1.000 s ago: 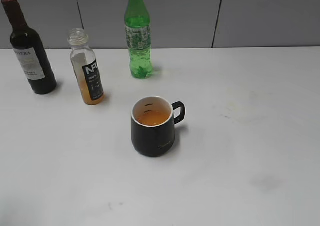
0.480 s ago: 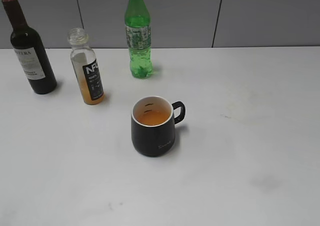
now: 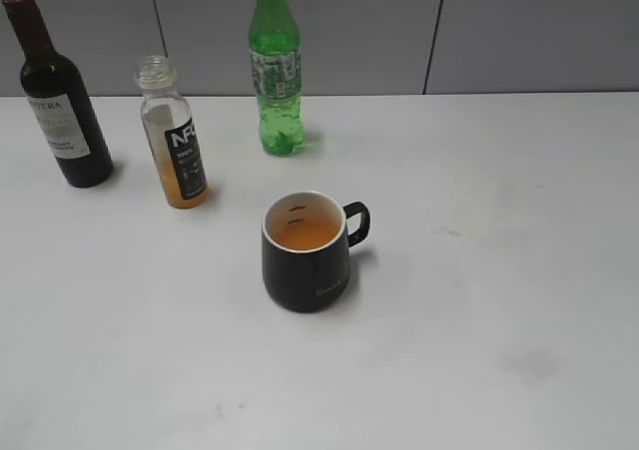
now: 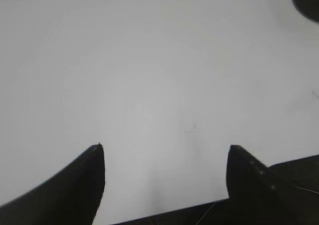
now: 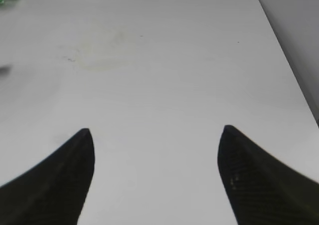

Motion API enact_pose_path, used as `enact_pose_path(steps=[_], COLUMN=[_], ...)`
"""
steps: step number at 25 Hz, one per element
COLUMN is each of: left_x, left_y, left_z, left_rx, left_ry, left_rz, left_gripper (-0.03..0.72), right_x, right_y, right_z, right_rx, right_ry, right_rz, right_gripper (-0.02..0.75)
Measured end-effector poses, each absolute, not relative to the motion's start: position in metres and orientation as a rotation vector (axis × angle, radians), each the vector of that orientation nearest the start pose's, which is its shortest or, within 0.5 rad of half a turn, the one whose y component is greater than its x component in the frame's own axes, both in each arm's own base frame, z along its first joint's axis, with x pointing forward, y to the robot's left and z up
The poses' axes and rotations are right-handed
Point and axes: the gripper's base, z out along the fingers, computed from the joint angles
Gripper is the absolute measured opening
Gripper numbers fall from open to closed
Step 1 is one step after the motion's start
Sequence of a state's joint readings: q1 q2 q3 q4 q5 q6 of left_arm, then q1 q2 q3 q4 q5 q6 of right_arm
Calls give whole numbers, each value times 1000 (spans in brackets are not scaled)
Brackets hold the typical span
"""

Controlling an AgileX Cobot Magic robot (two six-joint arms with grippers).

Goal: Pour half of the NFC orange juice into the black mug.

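NFC juice (image 3: 178, 141) stands upright and capless on the white desk (image 3: 479, 270) in the exterior view, up and to the left of the mug (image 3: 307, 255), well apart from it. Orange liquid fills only its lowest part. The mug sits near the middle of the desk, handle toward the right, with orange liquid showing inside its white interior. A wine bottle (image 3: 58, 101) stands left of the juice, near it, and a green bottle (image 3: 276, 71) stands behind the mug, toward the back wall. Neither arm appears in this view.

Left wrist view: the left end effector (image 4: 164, 170) is released, fingers spread wide over bare desk with nothing between them. A dark rounded shape sits at the top right corner, too cropped to identify.

Right wrist view: the right end effector (image 5: 155, 155) is likewise released and empty, above bare desk bearing a faint yellowish stain (image 5: 104, 48).
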State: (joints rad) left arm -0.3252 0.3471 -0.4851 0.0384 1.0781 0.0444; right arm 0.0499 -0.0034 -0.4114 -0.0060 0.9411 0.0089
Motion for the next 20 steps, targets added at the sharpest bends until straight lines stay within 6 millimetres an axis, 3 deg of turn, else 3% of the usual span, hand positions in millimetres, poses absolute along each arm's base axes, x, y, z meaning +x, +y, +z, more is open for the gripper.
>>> enact_pose_path(steps=[9,20], left_x=[42,3], left_y=[-10,3], left_z=[265,272], left_rx=[437,147], left_ry=[2358,2120], left_rz=[-77,19], left_gripper=[578,575], right_x=[9,9], right_y=[0,0], right_z=[262,262], right_rx=[-42,-42], right_ry=[2010,2010], right_rz=[30,30], right_gripper=[585,585])
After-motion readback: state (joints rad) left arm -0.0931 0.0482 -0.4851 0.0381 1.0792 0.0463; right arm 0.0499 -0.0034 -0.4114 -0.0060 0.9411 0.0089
